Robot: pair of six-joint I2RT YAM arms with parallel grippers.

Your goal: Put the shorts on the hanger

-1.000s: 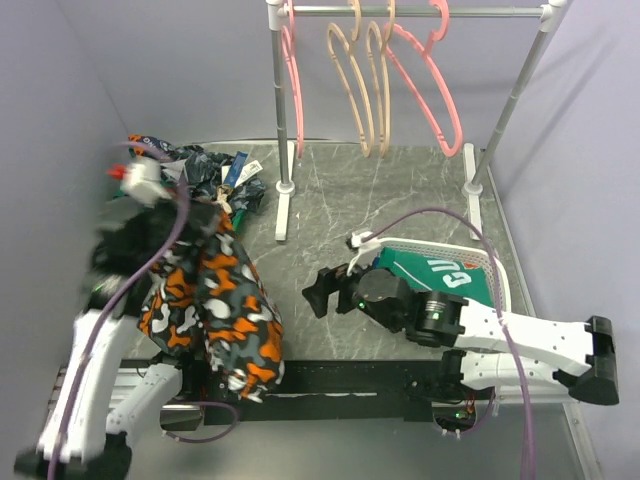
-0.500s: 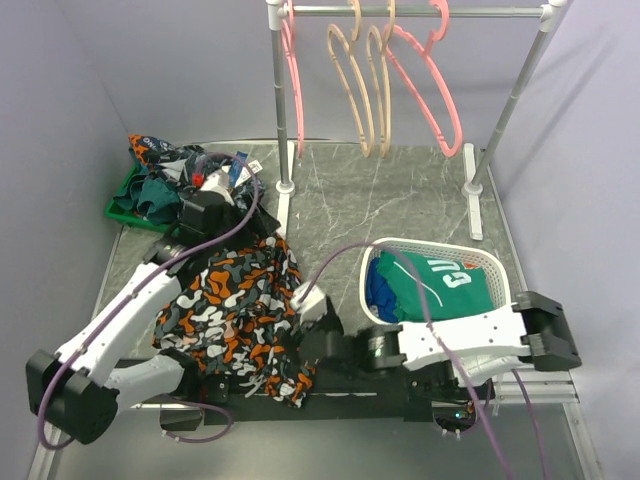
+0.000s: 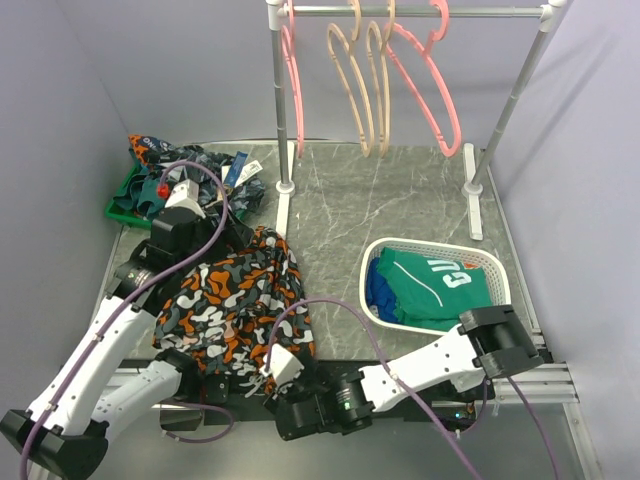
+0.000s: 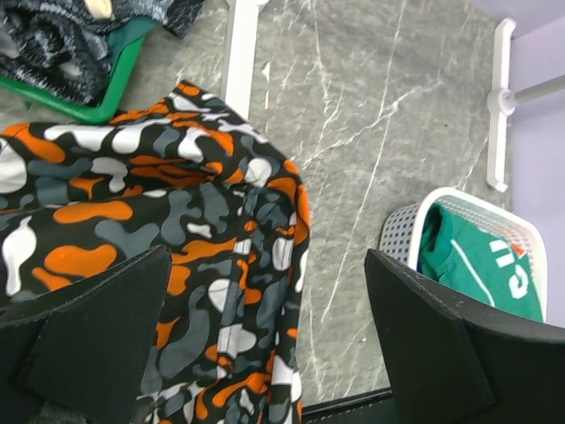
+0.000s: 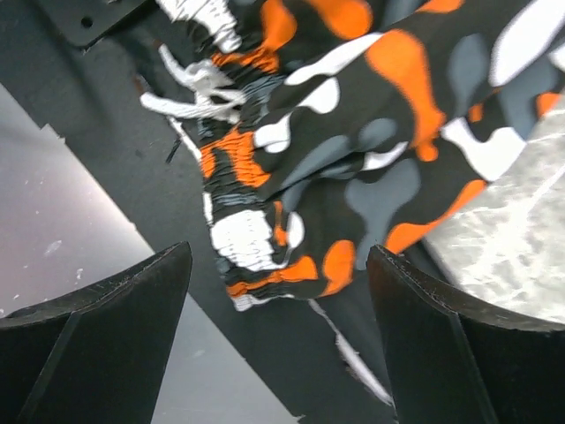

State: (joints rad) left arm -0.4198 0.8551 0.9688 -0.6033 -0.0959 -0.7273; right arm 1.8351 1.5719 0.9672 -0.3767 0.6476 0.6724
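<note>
The shorts (image 3: 235, 305), a camouflage print in orange, black, grey and white, lie crumpled on the left of the table. Their lower end hangs over the black front rail. My left gripper (image 3: 215, 245) hovers open above their far part, and the cloth (image 4: 177, 230) spreads below its fingers with nothing gripped. My right gripper (image 3: 285, 385) is low at the near edge, open. The gathered waistband (image 5: 256, 238) lies between its spread fingers, unpinched. Two pink hangers (image 3: 430, 85) (image 3: 295, 95) hang on the rail at the back.
A white basket (image 3: 435, 247) holding a green jersey sits right of the shorts. A green bin (image 3: 122, 205) of dark clothes stands at the back left. The rack's posts and white feet (image 3: 284, 215) stand on the table's far half, with beige hangers (image 3: 365, 95) between the pink ones.
My left gripper opened and let the shorts drop from a raised bundle to lie on the table. The right arm swung from the basket area down to the shorts' near end.
</note>
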